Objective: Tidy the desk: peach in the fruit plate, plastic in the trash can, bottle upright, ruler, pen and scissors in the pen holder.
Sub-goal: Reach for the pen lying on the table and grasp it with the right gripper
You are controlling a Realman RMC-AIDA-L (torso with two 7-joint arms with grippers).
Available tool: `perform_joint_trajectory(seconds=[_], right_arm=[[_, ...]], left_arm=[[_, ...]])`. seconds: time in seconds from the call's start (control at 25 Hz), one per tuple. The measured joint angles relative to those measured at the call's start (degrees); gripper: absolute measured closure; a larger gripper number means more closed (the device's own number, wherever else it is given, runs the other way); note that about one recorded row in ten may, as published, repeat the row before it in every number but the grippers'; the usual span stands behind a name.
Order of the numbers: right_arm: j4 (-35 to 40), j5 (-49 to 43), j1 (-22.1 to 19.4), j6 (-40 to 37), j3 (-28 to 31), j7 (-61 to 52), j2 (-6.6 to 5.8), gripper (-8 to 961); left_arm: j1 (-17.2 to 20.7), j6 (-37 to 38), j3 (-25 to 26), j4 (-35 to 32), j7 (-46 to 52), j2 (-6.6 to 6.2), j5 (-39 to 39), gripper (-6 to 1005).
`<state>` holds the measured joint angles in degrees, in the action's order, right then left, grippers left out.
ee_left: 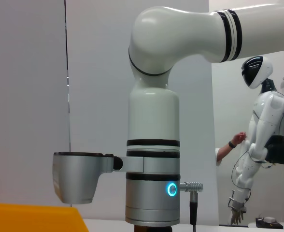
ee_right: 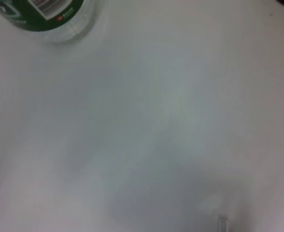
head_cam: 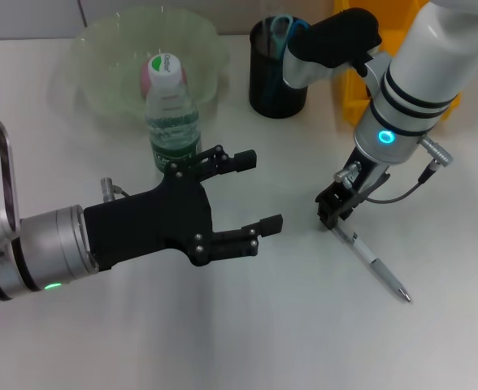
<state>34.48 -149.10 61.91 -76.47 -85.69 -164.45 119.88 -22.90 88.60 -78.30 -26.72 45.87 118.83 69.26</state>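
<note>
Your left gripper (head_cam: 251, 195) hovers over the desk (head_cam: 223, 341) with its fingers spread apart and nothing between them, just in front of the bottle (head_cam: 171, 114). The bottle stands upright, cap on, right before the fruit plate (head_cam: 101, 57), where the peach (head_cam: 151, 75) lies behind the bottle's cap. Your right gripper (head_cam: 334, 213) is down at the desk over the near end of the pen (head_cam: 377, 266); you cannot tell from the head view whether its fingers have closed on the pen. The pen lies flat, its tip pointing away from that gripper. Behind the right arm stands the pen holder (head_cam: 275, 77), with the scissors (head_cam: 284, 28) handles-up inside it. In the right wrist view you see the bottle's base (ee_right: 45, 17) and bare desk.
</note>
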Motion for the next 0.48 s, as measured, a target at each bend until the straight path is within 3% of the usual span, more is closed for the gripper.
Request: perform_joint_trajectory(seconds=[0.48], right_arm=[[0.26, 0.13, -0.21, 0.16, 0.00, 0.24, 0.00, 729]], left_arm=[[0.14, -0.05, 0.00, 0.00, 0.00, 0.00, -0.03, 169]])
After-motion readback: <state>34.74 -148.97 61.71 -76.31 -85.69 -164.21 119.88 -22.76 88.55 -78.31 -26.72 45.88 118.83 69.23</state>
